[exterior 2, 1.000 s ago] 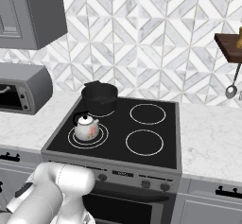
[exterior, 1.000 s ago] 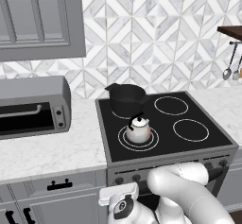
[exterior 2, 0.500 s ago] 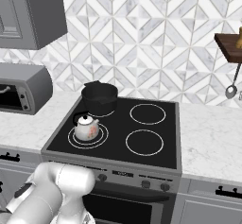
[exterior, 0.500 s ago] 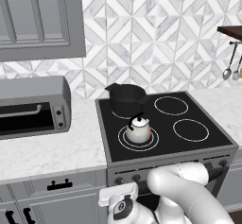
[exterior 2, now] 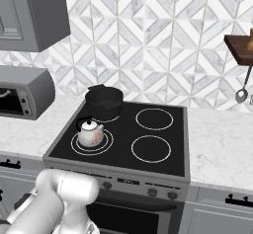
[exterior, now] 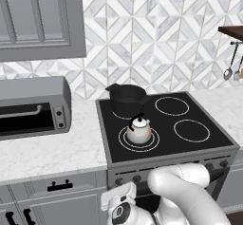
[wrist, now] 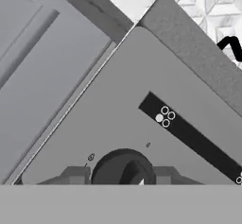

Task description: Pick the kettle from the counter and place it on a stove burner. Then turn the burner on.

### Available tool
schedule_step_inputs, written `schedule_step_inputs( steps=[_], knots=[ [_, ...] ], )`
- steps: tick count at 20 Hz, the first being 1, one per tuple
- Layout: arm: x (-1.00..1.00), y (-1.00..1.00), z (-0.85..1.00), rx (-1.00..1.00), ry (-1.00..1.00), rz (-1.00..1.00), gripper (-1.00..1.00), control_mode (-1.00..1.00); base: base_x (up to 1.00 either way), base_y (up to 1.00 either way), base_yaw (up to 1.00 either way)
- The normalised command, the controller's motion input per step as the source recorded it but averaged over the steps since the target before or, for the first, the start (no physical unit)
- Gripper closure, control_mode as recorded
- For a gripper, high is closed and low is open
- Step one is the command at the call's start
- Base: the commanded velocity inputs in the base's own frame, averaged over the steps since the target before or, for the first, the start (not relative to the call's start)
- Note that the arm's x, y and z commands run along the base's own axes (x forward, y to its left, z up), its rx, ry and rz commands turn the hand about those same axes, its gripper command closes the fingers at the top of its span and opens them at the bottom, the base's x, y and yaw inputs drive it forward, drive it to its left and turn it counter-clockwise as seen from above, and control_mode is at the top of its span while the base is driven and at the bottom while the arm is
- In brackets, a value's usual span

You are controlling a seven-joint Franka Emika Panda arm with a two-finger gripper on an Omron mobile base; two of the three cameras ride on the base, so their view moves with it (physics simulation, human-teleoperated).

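The small white kettle stands upright on the stove burner, the double-ring marking at the front left of the black cooktop. The white marble counter runs along both sides of the stove. Low in front of the stove, my gripper faces the grey control panel. Its two dark fingertips sit on either side of a round black knob, shut on it.
A matte black pot sits on the back left burner, just behind the kettle. A grey toaster oven stands on the counter to the left. A black display strip crosses the panel above the knob.
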Motion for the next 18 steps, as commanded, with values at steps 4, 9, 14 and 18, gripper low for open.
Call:
schedule_step_inputs(
  steps=[4,9,14,18],
  knots=[
    [0.06,0.21,0.0,-0.37,0.0,0.0,1.0,-1.0,0.0,0.0,0.0],
    [0.16,0.34,0.0,-0.37,0.03,0.0,1.0,-1.0,0.0,0.0,0.0],
    [0.3,0.43,0.06,-0.31,0.11,0.0,1.0,-1.0,0.0,0.0,0.0],
    [0.32,0.39,0.11,-0.24,0.13,0.0,1.0,-1.0,0.0,0.0,0.0]
  ],
)
